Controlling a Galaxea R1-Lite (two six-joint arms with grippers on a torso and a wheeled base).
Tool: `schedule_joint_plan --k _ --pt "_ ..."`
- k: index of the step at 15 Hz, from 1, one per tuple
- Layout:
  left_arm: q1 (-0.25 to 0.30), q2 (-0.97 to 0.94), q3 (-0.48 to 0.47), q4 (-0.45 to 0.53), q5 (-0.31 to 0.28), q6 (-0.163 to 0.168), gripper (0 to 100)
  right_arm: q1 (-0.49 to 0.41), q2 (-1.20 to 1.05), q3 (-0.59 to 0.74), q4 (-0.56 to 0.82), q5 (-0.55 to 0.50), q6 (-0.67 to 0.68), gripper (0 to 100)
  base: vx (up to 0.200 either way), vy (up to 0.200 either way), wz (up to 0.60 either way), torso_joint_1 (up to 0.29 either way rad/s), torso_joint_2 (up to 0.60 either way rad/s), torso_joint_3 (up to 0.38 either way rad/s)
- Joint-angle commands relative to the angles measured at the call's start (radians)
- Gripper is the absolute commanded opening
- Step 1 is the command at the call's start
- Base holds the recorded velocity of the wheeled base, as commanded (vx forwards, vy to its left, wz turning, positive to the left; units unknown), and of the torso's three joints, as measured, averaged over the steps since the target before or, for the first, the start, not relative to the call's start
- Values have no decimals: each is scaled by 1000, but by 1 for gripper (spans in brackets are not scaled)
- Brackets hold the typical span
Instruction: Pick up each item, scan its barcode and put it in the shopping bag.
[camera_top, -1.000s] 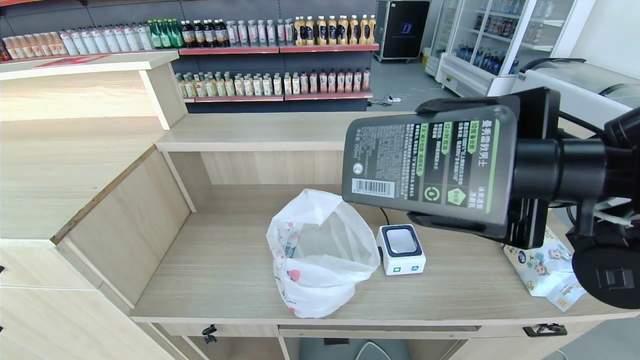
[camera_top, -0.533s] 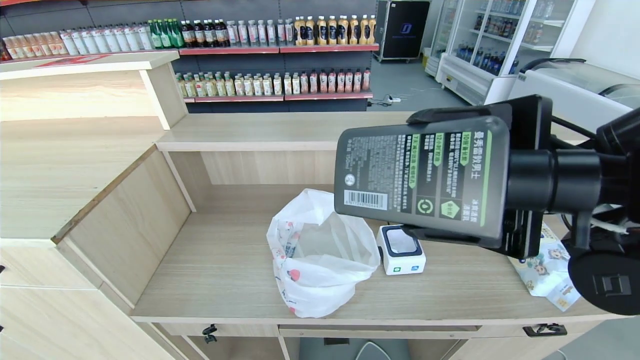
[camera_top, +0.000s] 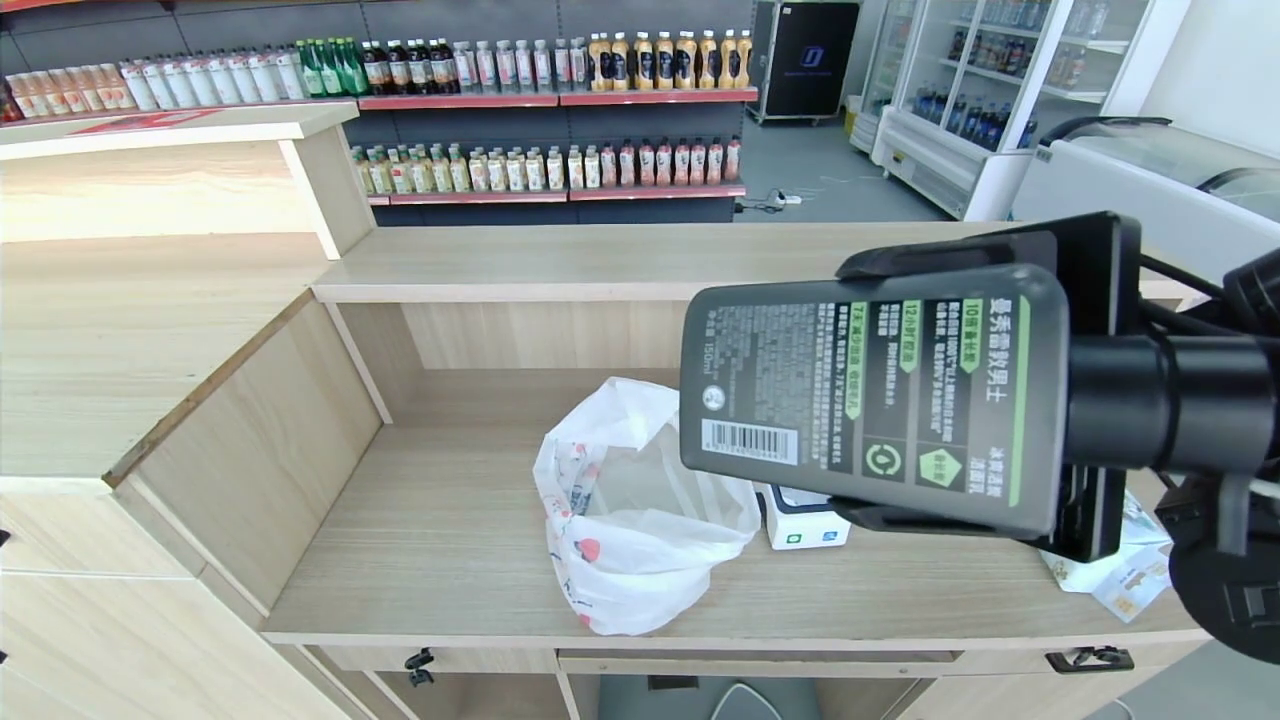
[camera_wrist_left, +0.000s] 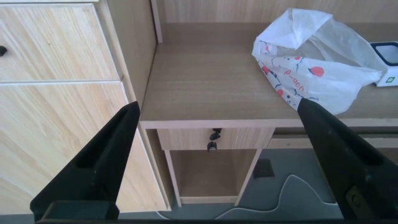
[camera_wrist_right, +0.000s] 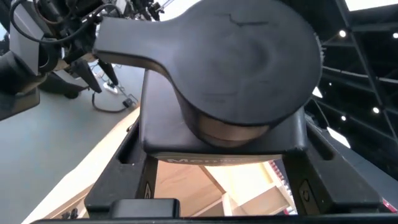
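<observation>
A dark grey bottle (camera_top: 870, 400) lies on its side in the air, its label and barcode turned up toward the head camera. My right gripper (camera_top: 940, 385) is shut on it, one finger above and one below. The bottle hangs over the white scanner (camera_top: 800, 522) and covers the scanner's window. Left of the scanner, a white shopping bag (camera_top: 640, 520) stands open on the counter. From the right wrist, the bottle's dark cap (camera_wrist_right: 242, 68) sits between the right gripper's (camera_wrist_right: 217, 146) fingers. My left gripper (camera_wrist_left: 217, 168) is open and holds nothing, low at the counter's front-left, with the bag (camera_wrist_left: 317, 68) beyond it.
A cartoon-printed packet (camera_top: 1110, 575) lies at the counter's right end, under my right arm. A wooden side wall (camera_top: 260, 460) and a raised ledge (camera_top: 520, 265) bound the counter at left and back. A drawer with a key (camera_wrist_left: 213, 138) is below the front edge.
The right gripper has shifted the bottle slightly over the scanner, which is now mostly covered, and the bottle has levelled out. The bag has not moved.
</observation>
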Motion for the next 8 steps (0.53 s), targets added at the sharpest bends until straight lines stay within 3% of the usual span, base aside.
schedule_joint_plan --k 1,8 --pt "0 1 0 0 0 0 100 2 1 5 -1 0 -1 0 0 0 0 0 0 0" --pt "0 0 0 0 0 0 100 4 23 0 -1 0 0 0 0 0 0 0 0 0"
